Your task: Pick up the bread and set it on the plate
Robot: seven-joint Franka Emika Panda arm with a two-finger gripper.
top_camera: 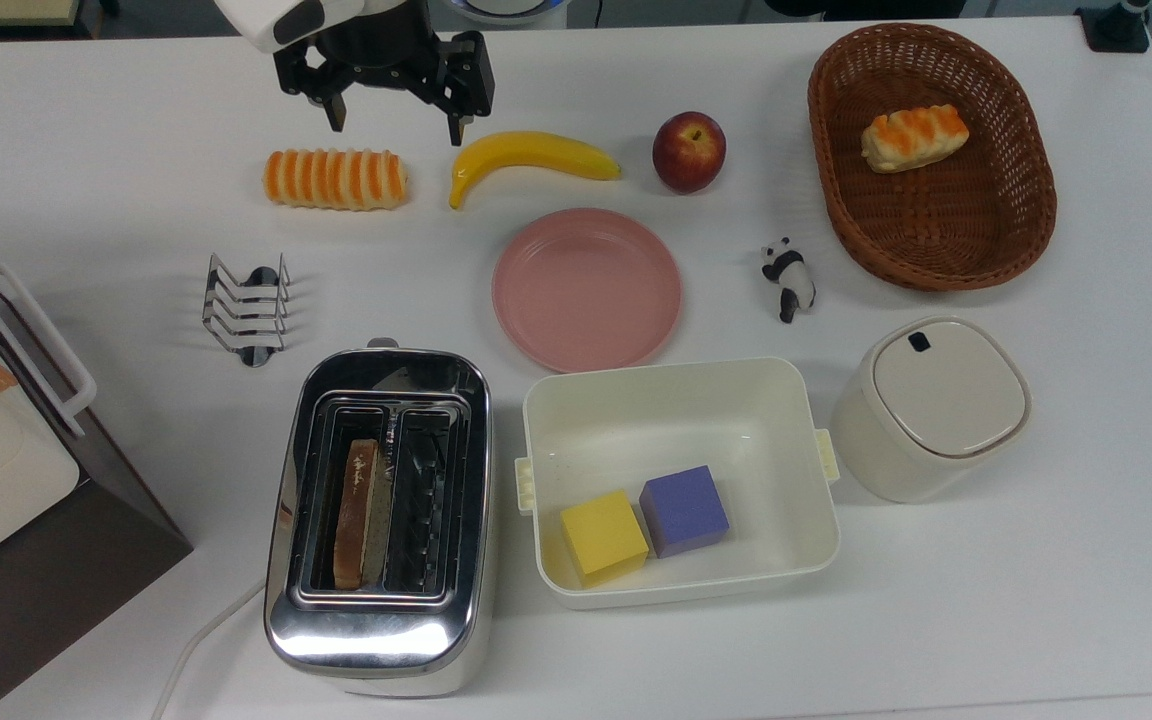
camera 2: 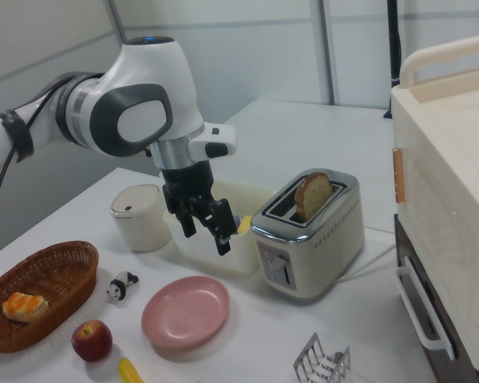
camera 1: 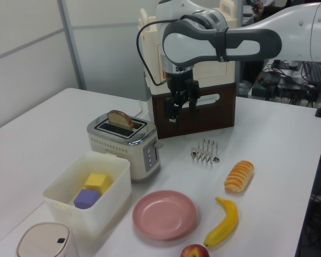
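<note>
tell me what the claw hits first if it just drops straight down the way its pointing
Probably bare table. In the top view the open claw points down over the gap between the ridged roll and the banana. Its height makes the exact spot uncertain; it might graze the roll's end. The bread sits in the toaster.

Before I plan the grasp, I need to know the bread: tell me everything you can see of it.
The bread is a flat tan slice with a darker brown crust and a rounded top. It stands upright on edge in one slot of the shiny metal toaster, the slot on the top view's left, its top poking above the slot. The other slot is empty. Nothing else touches it; the gripper hangs open, apart from it, and the pink plate is bare.
</note>
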